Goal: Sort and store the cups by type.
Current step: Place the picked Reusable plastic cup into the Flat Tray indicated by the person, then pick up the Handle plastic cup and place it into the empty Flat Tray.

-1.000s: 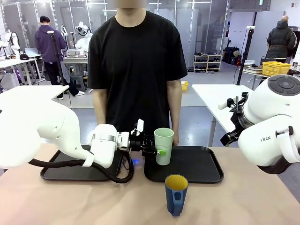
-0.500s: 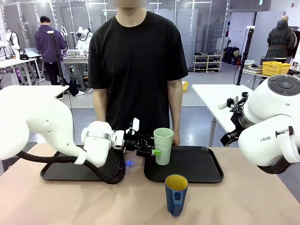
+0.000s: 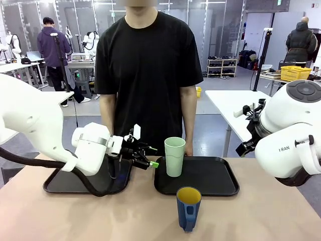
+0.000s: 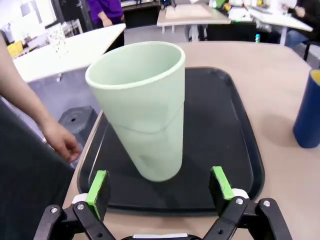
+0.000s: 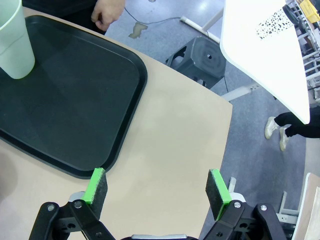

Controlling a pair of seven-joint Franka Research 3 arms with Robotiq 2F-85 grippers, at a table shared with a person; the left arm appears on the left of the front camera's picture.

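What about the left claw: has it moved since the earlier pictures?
Yes. The left claw has drawn back toward picture left, away from the mint-green tumbler, which stayed on its tray.

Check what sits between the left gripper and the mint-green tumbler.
Only a bare strip of the black tray, seen in the left wrist view. The left gripper is open, and the tumbler stands just ahead of its pads, untouched.

- Left tray (image 3: pixel 54 186) and right tray (image 3: pixel 210 176) lie side by side on the table (image 3: pixel 261 216).
- Tumbler (image 3: pixel 174 156) stands upright on the right tray's left end.
- Mug (image 3: pixel 188 208) stands on the table before that tray.
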